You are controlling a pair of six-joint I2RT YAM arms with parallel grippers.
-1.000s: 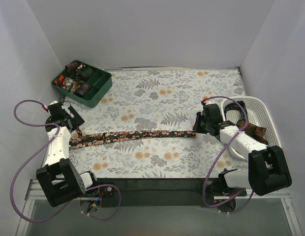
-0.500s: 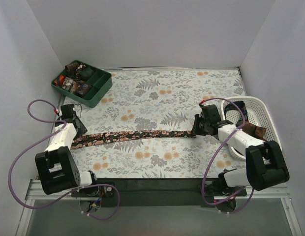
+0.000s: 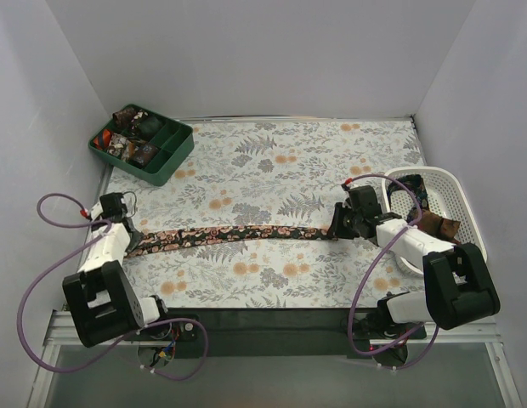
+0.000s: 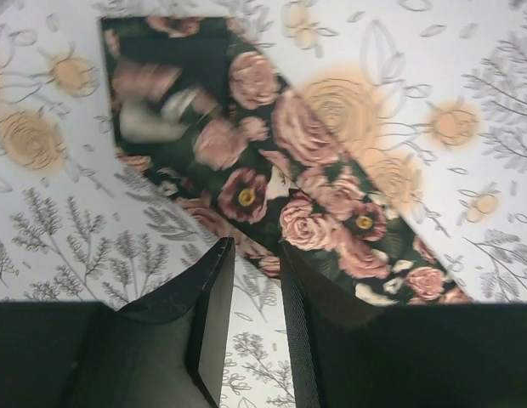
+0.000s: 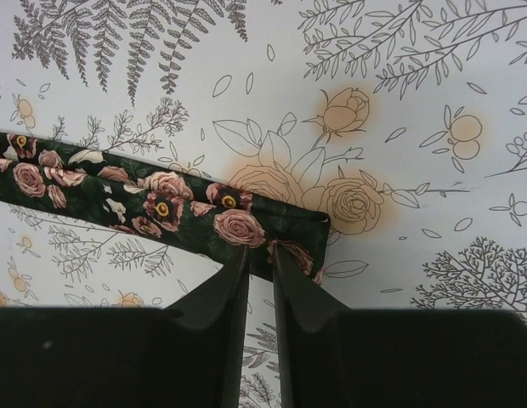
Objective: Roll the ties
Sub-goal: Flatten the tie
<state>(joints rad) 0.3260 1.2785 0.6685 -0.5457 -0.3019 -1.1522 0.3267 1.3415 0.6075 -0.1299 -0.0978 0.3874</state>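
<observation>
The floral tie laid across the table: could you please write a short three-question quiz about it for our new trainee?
1. True or false: the floral tie is already rolled into a coil.
2. The right fingers pinch the tie at: A its middle; B its end; C nowhere.
3. Which container stands nearest those fingers?

Key: 1 false, it lies stretched out flat; 2 C; 3 the white basket.
</observation>
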